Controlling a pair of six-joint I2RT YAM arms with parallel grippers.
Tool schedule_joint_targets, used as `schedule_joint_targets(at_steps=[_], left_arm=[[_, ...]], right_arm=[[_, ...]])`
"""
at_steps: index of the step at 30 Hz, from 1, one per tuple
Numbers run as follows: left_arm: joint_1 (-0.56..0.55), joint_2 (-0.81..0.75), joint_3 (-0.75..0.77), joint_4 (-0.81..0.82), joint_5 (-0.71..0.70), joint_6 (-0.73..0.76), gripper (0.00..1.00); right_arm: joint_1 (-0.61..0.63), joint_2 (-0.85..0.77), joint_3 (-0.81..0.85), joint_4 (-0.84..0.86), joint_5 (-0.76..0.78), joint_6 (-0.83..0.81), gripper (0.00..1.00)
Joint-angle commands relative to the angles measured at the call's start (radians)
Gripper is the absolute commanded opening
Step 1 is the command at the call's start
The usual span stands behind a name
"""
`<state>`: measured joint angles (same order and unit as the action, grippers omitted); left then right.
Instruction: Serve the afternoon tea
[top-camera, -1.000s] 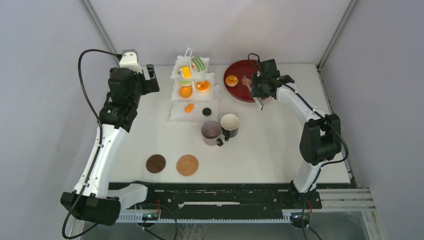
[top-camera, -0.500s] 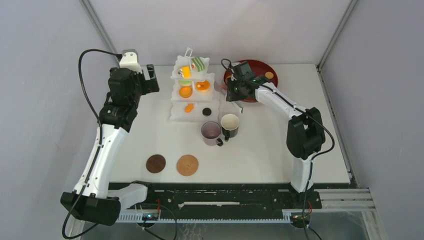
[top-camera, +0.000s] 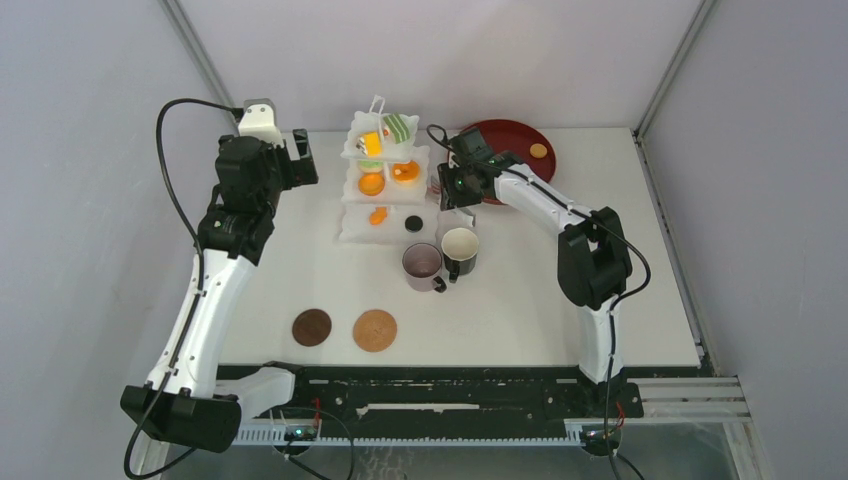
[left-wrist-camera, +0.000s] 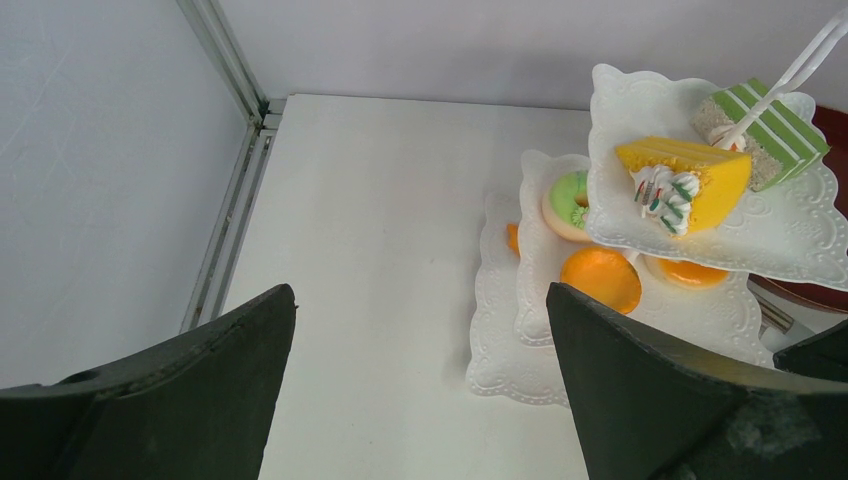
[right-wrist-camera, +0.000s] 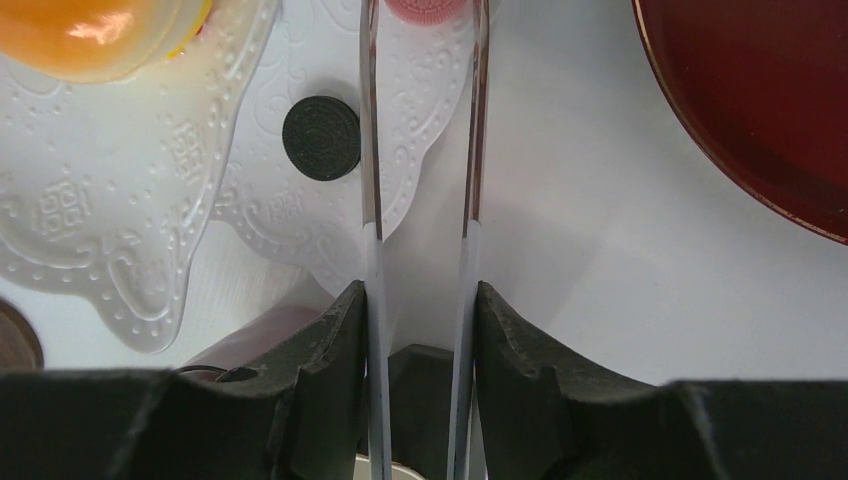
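The white three-tier stand (top-camera: 352, 232) sits just right of the left gripper (left-wrist-camera: 420, 300), which gapes wide, holding nothing. The right gripper (right-wrist-camera: 420, 295) pinches the metal tongs (right-wrist-camera: 371, 150), their tips flanking a pink pastry (right-wrist-camera: 425, 8) at the stand's right edge.

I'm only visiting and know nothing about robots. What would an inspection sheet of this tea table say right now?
Surface: white table, no spills seen.
Job's things: white three-tier stand carrying yellow cake, green cake, orange pastries and a dark cookie; mauve mug and black mug side by side; dark coaster and lighter coaster, both bare.
Also for the job: dark red tray holding one small orange piece; metal tongs.
Grippers: left jaws wide open, empty; right jaws shut on the metal tongs, with a pink piece between the tips of the tongs.
Cables: black cable looping beside the left arm.
Surroundings: grey walls, metal frame posts.
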<state>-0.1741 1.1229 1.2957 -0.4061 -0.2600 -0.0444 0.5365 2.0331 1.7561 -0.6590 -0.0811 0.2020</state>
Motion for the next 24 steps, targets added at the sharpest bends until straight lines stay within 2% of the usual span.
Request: schedule_joint_targets(at_steps=[1, 15, 24], left_arm=[[0.002, -0.028, -0.006, 0.032, -0.016, 0.016, 1.00], [0.002, -0.035, -0.008, 0.029, -0.007, 0.013, 1.00], [0.002, -0.044, 0.002, 0.024, 0.002, 0.007, 1.00]], right_arm=[[0.006, -0.019, 0.051, 0.029, -0.006, -0.009, 0.47], [0.008, -0.038, 0.046, 0.026, -0.007, -0.005, 0.51], [0.008, -0.169, -0.048, 0.113, 0.026, 0.023, 0.41]])
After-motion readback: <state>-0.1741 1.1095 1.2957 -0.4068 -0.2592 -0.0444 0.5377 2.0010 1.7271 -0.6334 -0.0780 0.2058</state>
